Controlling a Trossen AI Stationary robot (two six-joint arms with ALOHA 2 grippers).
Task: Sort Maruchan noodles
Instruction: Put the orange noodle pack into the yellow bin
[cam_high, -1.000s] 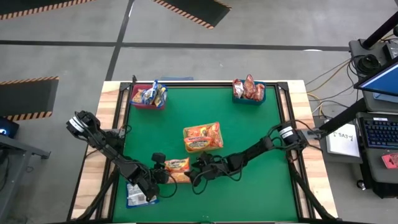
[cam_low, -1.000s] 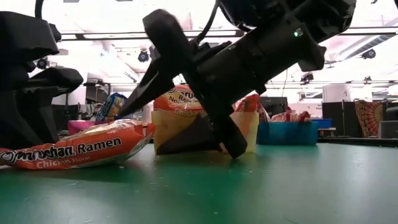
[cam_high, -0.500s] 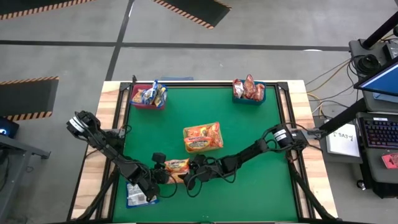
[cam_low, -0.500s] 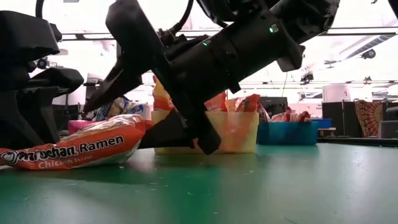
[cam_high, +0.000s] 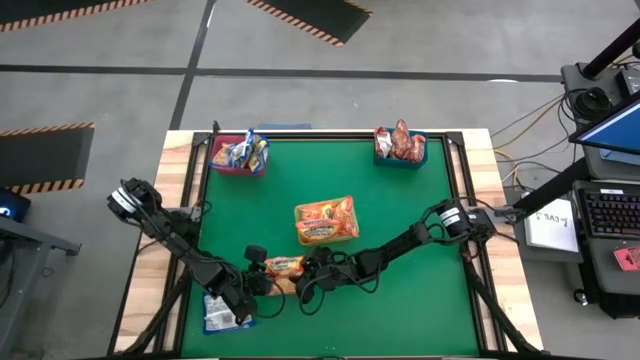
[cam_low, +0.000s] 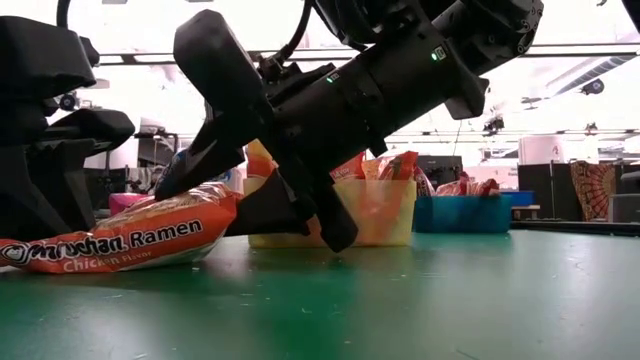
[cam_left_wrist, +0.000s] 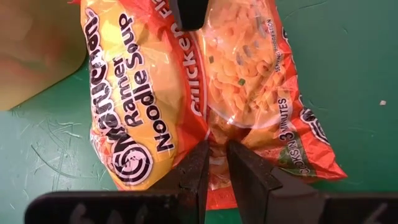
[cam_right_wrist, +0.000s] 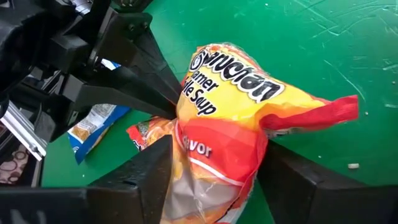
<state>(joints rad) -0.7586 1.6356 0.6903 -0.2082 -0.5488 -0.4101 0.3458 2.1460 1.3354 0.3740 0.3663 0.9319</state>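
- Orange crinkly plastic Maruchan chicken ramen packet (cam_high: 285, 266) lies near the front of the green counter (cam_high: 400, 230), left of centre – it sits between the two grippers, not yet in any bin.
- Right gripper (cam_right_wrist: 214, 168) straddles this packet: one finger on each side of the wrapper, which bulges up between them. The wrapper touches both fingers, so I judge the grip as made or all but made.
- Left gripper (cam_left_wrist: 213, 163) is at the same packet from the opposite side, its fingers drawn narrow with a fold of the orange wrapper pinched between them.
- Only one orange packet (cam_right_wrist: 144, 132) shows between the grippers in the right wrist view.
- Yellowish translucent plastic bin (cam_high: 326, 221) at mid-counter already holds several orange packets – probably where this one belongs.
- Red plastic bin (cam_high: 238, 155) at the far left corner holds blue-and-silver packets; blue plastic bin (cam_high: 400, 147) at the far right holds red packets.
- One blue-and-silver packet (cam_high: 219, 310) lies loose at the front left edge, beside the left arm.
- Progress, as a judgement: sorting looks mostly done. Left over are the orange packet in hand and the loose blue-and-silver one.
- Caution: two grippers on one packet – one must let go before a lift, or the wrapper may tear.
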